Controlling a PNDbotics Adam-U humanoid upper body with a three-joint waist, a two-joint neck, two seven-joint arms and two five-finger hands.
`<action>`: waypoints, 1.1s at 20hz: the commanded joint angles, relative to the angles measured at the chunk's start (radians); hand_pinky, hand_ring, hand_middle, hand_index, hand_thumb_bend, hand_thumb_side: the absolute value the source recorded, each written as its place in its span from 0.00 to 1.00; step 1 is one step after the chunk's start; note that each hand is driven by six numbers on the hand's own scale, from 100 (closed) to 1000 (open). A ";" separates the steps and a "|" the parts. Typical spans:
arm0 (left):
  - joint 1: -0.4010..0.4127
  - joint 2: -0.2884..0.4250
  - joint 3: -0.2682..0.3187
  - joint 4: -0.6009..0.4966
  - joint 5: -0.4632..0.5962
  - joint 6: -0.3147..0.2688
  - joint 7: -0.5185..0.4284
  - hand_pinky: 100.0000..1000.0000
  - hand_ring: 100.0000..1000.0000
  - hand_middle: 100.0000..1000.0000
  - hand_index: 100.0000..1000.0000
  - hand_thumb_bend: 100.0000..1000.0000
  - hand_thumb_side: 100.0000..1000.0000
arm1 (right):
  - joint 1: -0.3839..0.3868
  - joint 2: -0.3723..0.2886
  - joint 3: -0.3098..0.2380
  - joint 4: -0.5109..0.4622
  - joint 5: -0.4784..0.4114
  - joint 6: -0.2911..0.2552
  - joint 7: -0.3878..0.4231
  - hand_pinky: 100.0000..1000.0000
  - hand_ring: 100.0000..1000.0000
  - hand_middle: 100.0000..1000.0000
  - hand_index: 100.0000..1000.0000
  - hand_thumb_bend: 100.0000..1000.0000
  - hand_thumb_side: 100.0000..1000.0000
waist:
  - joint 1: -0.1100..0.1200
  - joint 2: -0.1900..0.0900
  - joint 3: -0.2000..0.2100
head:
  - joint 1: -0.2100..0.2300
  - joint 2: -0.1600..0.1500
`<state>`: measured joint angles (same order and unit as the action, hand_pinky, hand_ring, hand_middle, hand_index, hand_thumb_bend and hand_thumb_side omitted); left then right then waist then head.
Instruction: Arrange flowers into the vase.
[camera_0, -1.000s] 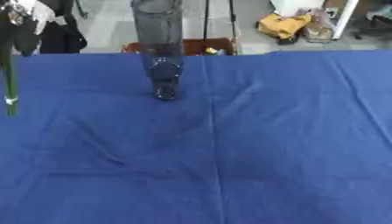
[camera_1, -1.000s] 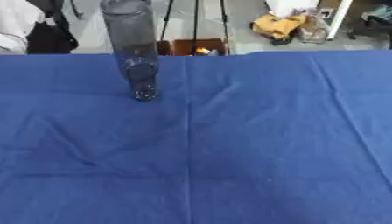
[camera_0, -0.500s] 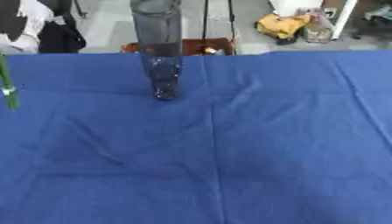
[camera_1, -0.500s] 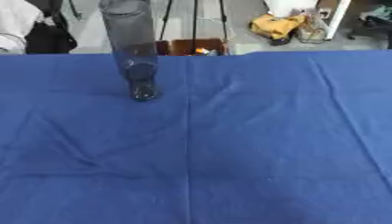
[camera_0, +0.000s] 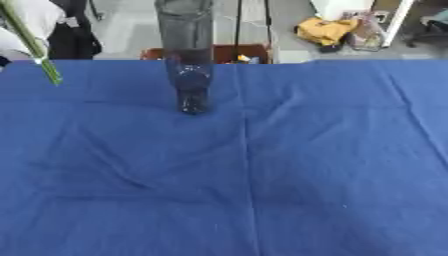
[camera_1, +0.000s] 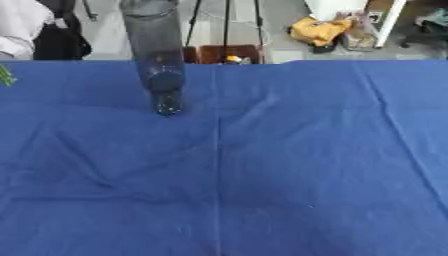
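A tall clear glass vase (camera_0: 188, 55) stands upright on the blue tablecloth (camera_0: 262, 165), at the far middle-left of the table; its top runs out of the view. A green flower stem (camera_0: 31, 45) hangs in the air at the upper left in the left eye view, slanting down to a cut end above the cloth; its tip (camera_1: 5, 76) barely shows at the left edge in the right eye view. What holds the stem is out of sight. Neither of my hands shows in either view.
The blue cloth is creased and covers the whole table. Beyond the far edge there is a brown box (camera_0: 236, 52), a yellow bundle (camera_0: 325, 30), tripod legs and a dark bag (camera_0: 72, 42) on the floor.
The green stem at the left has risen and swung, its cut end now higher and further right. The vase has stayed put.
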<state>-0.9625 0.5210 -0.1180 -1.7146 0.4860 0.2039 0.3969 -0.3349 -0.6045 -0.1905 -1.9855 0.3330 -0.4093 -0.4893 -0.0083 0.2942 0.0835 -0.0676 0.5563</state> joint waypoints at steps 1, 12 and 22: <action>-0.037 0.011 0.017 0.001 0.039 -0.015 0.017 0.00 0.00 0.00 0.00 0.00 0.75 | -0.013 -0.036 -0.007 -0.014 0.001 -0.003 0.000 0.73 0.81 0.78 0.83 0.00 0.77 | -0.014 -0.021 -0.002 | 0.005 -0.015; -0.140 -0.025 0.030 0.051 0.036 -0.064 0.045 0.00 0.00 0.00 0.00 0.00 0.75 | -0.016 -0.052 0.000 -0.014 0.002 -0.007 0.003 0.73 0.81 0.78 0.83 0.00 0.78 | -0.013 -0.025 -0.025 | -0.006 -0.043; -0.224 -0.057 0.047 0.144 0.046 -0.118 0.098 0.00 0.00 0.00 0.00 0.00 0.75 | -0.035 -0.075 0.010 -0.014 -0.008 -0.020 0.008 0.73 0.81 0.78 0.83 0.00 0.80 | -0.008 -0.023 -0.047 | -0.023 -0.125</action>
<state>-1.1576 0.4550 -0.0855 -1.5680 0.5292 0.0926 0.4909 -0.3564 -0.6395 -0.1770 -1.9855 0.3314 -0.4239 -0.4833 -0.0085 0.2935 0.0366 -0.0863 0.4498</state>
